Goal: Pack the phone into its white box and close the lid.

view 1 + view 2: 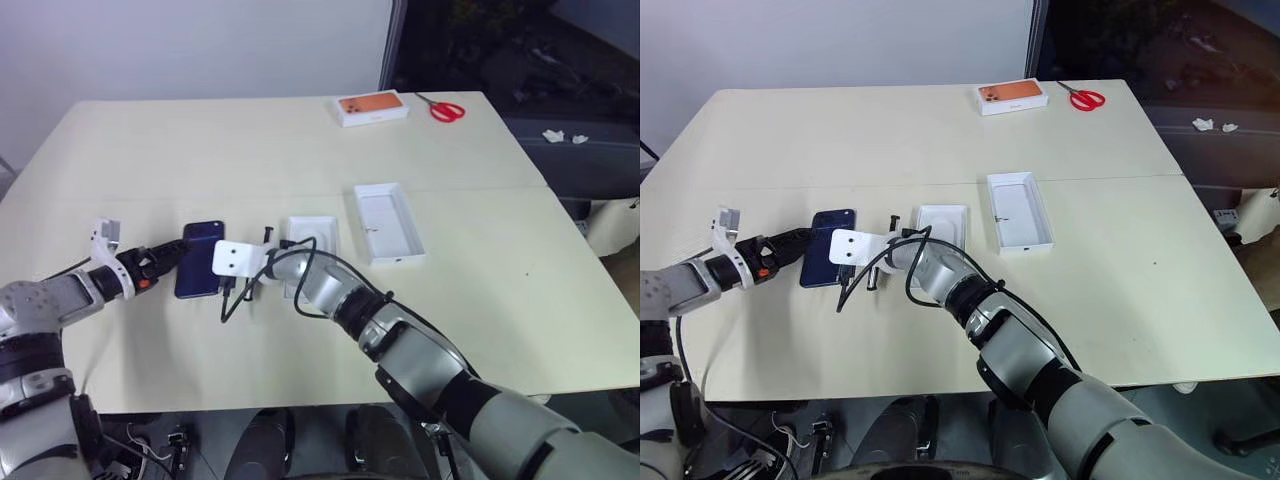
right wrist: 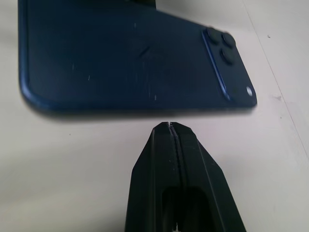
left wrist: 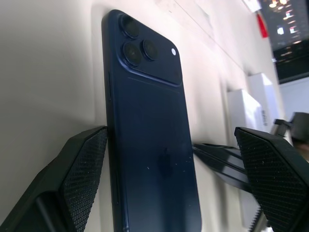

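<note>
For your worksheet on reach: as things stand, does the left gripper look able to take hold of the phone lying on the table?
Probably yes. The left gripper is open with its fingers either side of the phone, which lies flat; the shut right gripper sits beside one long edge.

both arms are built of rounded silver-grey shells joined by black rings at the joints. the right arm (image 1: 420, 360) thins toward the wrist, where a ribbed black collar meets a shiny metal-grey forearm section. a white flat bracket (image 1: 232, 258) with two small dark holes sits at its wrist, and thin black cables loop loosely under it. the left arm (image 1: 45, 305) ends in a white bracket (image 1: 105, 240) with a round hole and a small orange-red mark beside the black hand part. the left gripper (image 3: 169, 159) has broad black fingers (image 3: 84, 166) with a fine knurled diamond texture. the right gripper (image 2: 170, 126) is smooth matte black, tapering to a narrow tip.
</note>
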